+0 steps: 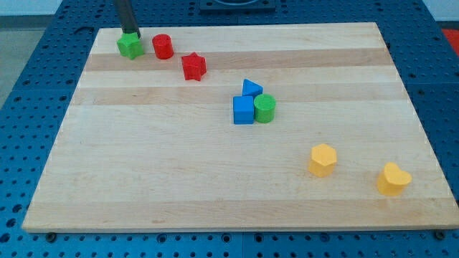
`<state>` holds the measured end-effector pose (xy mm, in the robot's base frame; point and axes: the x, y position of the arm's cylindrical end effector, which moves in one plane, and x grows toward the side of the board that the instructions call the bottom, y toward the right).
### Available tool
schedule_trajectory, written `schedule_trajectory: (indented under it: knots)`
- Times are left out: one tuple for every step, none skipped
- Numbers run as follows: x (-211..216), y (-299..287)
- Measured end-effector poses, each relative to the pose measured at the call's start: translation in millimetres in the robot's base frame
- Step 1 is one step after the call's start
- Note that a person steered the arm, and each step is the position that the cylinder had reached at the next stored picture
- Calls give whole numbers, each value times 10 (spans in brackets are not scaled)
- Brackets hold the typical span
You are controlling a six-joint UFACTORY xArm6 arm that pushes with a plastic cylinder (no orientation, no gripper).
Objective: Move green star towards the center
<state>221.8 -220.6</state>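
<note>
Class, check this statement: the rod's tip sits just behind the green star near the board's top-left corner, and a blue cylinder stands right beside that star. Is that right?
Not quite. The block beside the green star is a red cylinder, not a blue one, as the camera view shows. The rest holds: my tip sits just behind the star, near the board's top-left corner.

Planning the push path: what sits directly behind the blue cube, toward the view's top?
A blue triangular block sits right behind the blue cube, apparently touching. The cube covers its lower front, so that contact edge is hidden. A green cylinder stands beside the cube, on the view's right.
</note>
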Motion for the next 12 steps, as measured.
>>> schedule_trajectory:
  knots:
    - [10, -75]
    - [10, -79]
    - [11, -79]
    - [59, -79]
    - [200, -23]
    - [504, 148]
    - [536, 157]
    - [371, 0]
    - [123, -289]
    - [266, -310]
    - [483, -75]
    - [735, 446]
